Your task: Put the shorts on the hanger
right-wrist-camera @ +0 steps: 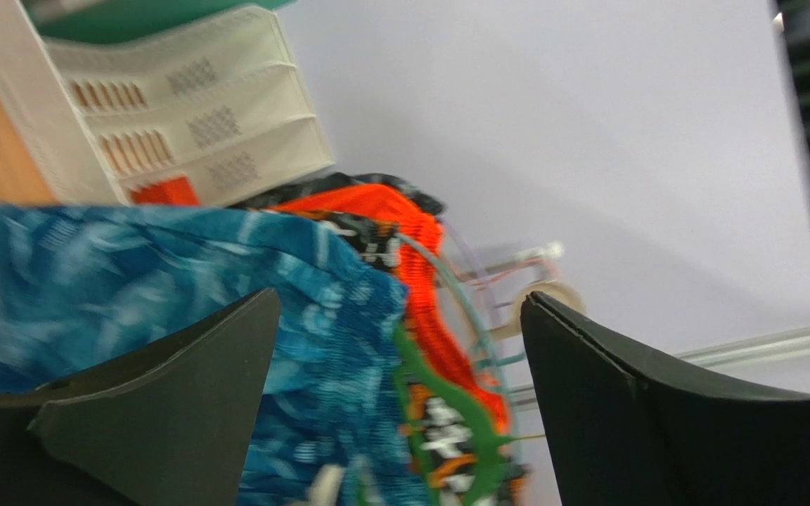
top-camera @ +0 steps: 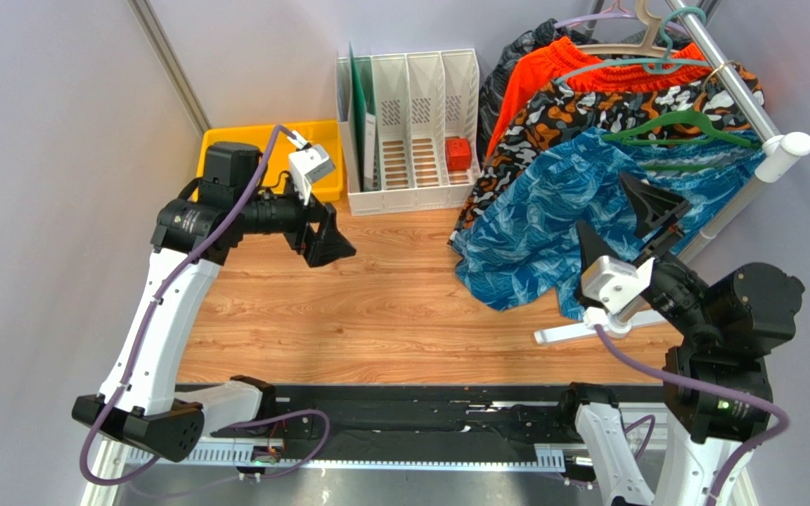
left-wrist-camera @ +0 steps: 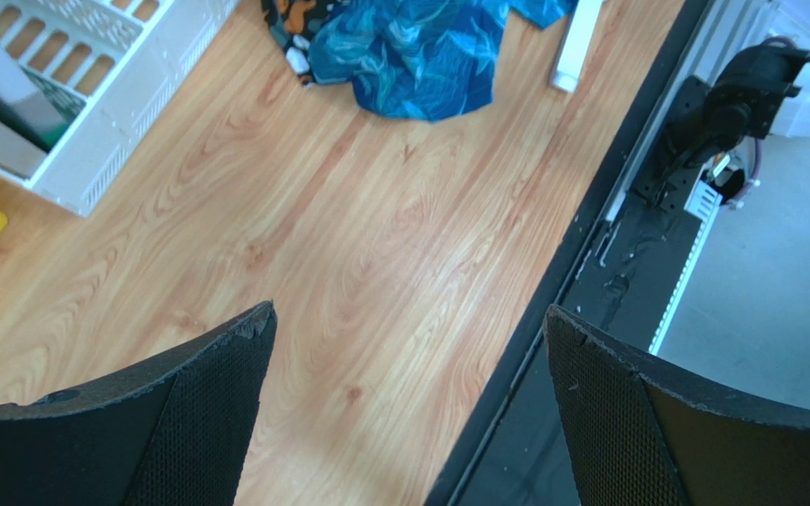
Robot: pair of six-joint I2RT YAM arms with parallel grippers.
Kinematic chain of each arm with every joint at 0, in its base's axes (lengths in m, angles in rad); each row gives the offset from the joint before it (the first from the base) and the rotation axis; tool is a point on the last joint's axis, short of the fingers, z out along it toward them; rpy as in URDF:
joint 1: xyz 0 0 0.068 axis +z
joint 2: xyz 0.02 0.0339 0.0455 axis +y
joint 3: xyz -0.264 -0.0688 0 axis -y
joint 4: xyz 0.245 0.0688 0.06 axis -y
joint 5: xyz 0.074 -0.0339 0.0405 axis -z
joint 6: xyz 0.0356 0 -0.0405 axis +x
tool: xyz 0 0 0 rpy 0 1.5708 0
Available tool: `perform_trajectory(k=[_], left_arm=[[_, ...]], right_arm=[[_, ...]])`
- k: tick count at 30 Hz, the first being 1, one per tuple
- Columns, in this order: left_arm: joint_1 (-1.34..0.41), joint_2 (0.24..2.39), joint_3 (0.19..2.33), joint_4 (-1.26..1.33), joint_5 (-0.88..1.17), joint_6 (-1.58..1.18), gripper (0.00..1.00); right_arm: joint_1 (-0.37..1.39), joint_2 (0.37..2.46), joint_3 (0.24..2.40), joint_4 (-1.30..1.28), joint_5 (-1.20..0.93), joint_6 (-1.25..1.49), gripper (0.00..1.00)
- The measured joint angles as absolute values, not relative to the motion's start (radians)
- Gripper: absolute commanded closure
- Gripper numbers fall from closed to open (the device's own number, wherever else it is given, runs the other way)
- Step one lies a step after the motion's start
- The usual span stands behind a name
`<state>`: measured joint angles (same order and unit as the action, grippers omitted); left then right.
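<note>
No writing, label, brand name, number or sign can be read in any of the three views. The only marking on the shorts [top-camera: 542,224] is a lighter teal leaf-like print, not lettering.

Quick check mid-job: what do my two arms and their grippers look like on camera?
The left arm and right arm have white link shells, black joints and a purple cable along each. The left gripper and right gripper carry broad black wedge-shaped fingers with finely textured faces.
</note>
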<state>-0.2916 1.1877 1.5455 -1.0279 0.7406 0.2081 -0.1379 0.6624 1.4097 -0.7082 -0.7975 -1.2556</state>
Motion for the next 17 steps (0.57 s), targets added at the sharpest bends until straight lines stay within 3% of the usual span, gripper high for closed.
perform_trajectory(k=[1,9,17], left_arm=[[-0.289,1.189,1.547,-1.045,0.726,0.209,0.01],[-0.269,1.096,1.376,-1.082,0.600,0.214,0.01],[-0.229,0.891,1.187,-1.074,0.455,0.215,0.01]], right_arm=[[-0.138,0.646,1.400,-0.709,-0.795,-1.149,0.00],[-0.138,0.452,1.087,-0.722,-0.759,-0.617,0.00],[-0.138,0.362,0.926,-0.752,-0.691,-0.358,0.00]])
